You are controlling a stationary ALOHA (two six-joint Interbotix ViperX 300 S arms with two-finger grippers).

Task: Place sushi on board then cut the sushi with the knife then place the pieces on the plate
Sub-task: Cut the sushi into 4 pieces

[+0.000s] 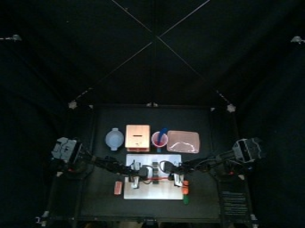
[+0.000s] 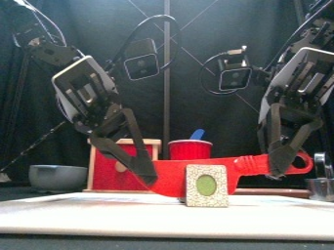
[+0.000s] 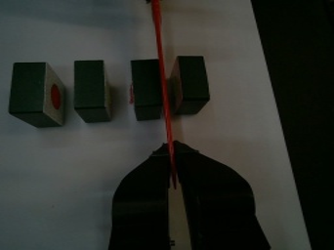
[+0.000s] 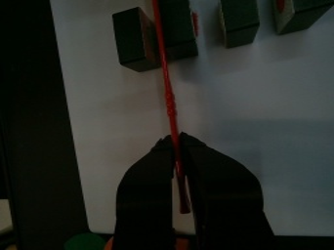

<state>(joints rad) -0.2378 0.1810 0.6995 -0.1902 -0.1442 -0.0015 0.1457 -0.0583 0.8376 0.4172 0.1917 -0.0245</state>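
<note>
- The left gripper [image 2: 141,168] hangs low and leans toward the middle, its jaws closed on one end of the red knife [image 2: 241,162].
- The right gripper [image 2: 278,164] leans in from the opposite side, its jaws closed on the other end.

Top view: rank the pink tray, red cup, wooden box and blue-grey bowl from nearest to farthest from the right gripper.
Measured from the right gripper, which is shut on the red knife:
1. The pink tray, just behind it on the right.
2. The red cup, near the middle.
3. The wooden box, left of the cup.
4. The blue-grey bowl, farthest left.
</note>
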